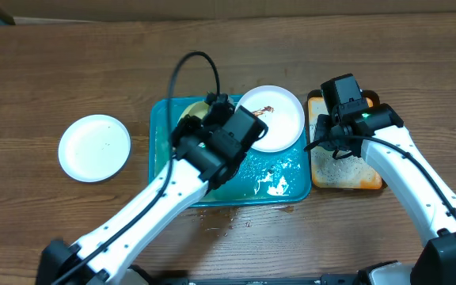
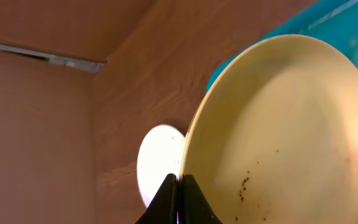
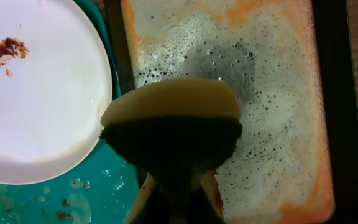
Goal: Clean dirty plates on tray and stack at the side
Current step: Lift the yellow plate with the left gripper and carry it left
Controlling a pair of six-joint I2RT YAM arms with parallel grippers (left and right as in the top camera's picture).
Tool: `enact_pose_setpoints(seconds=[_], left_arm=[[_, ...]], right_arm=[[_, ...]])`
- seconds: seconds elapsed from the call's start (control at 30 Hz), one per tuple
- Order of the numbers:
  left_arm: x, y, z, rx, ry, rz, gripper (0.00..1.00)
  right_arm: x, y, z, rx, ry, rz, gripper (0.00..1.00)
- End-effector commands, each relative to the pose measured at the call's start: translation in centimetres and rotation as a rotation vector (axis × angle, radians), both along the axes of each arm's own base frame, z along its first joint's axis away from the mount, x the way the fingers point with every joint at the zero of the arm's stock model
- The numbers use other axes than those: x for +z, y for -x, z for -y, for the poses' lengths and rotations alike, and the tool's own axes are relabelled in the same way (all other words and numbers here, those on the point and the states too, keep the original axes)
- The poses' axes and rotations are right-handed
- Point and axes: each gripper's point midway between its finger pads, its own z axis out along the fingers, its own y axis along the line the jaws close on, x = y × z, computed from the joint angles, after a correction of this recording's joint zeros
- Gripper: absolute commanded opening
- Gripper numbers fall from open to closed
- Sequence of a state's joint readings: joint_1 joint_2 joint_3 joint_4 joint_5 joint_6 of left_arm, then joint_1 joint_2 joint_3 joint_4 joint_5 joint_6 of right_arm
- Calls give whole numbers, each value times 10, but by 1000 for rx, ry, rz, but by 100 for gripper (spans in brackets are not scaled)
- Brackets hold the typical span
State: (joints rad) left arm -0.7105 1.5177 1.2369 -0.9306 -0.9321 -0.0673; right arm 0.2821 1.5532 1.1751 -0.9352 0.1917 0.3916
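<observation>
My left gripper [image 2: 178, 198] is shut on the rim of the pale yellow-green plate [image 2: 284, 137] and holds it tilted over the left part of the teal tray [image 1: 287, 194]; brown specks dot its inside. In the overhead view this plate [image 1: 194, 111] is mostly hidden by the left arm. A white plate [image 1: 279, 119] with a brown smear lies on the tray's back right; it also shows in the right wrist view [image 3: 36, 93]. A clean white plate [image 1: 95, 147] lies on the table to the left. My right gripper [image 3: 179, 186] is shut on a yellow-and-dark sponge [image 3: 173, 118] above the orange tray's edge.
The orange tray [image 1: 345, 170] with soapy foam stands right of the teal tray. Foam and brown crumbs lie on the teal tray floor [image 3: 48, 199]. A black cable [image 1: 182, 67] loops over the back of the tray. Cardboard walls stand behind the table.
</observation>
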Motion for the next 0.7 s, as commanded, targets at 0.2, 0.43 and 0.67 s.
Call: enact_pose_setpoints(seconds=[0.2,0.43,0.67], left_arm=[[25,-9,-15,83,-268,182,4],[19,-8,0,41,-223,171,4],[16,-4,1,29,-233,147,4]], right_arm=[[5,-4,3,-10,11,20,4],[5,-4,3,-10,11,19,4],[5,-3,3,-10,11,19,4]])
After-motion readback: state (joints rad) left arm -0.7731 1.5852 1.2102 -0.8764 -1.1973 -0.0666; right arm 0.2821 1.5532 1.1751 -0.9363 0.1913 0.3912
